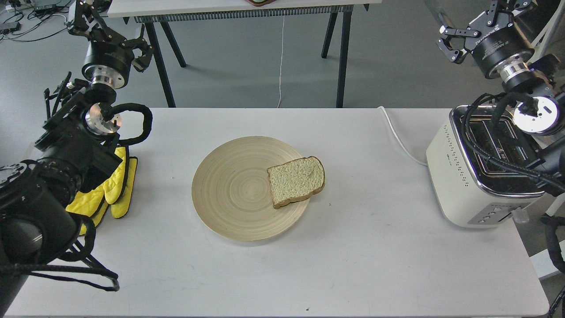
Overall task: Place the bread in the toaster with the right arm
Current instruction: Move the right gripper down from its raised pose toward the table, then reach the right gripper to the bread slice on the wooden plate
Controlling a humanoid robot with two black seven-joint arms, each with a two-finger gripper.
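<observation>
The bread [296, 180], a pale slice with a brown crust, lies flat on the right edge of a round wooden plate [229, 190] at the table's middle, overhanging the rim slightly. At the table's right edge stands the cream toaster [459, 181] with its chrome top, partly covered by my right arm's cables. My right gripper [479, 24] is raised above and behind the toaster, far from the bread, fingers spread and holding nothing. High at the far left, my left gripper [112, 35] also hangs open and holds nothing.
Yellow gloves [112, 190] lie at the table's left edge under my left arm. The toaster's white cord [399, 139] runs across the table's back right. A second table [247, 9] stands behind on black legs.
</observation>
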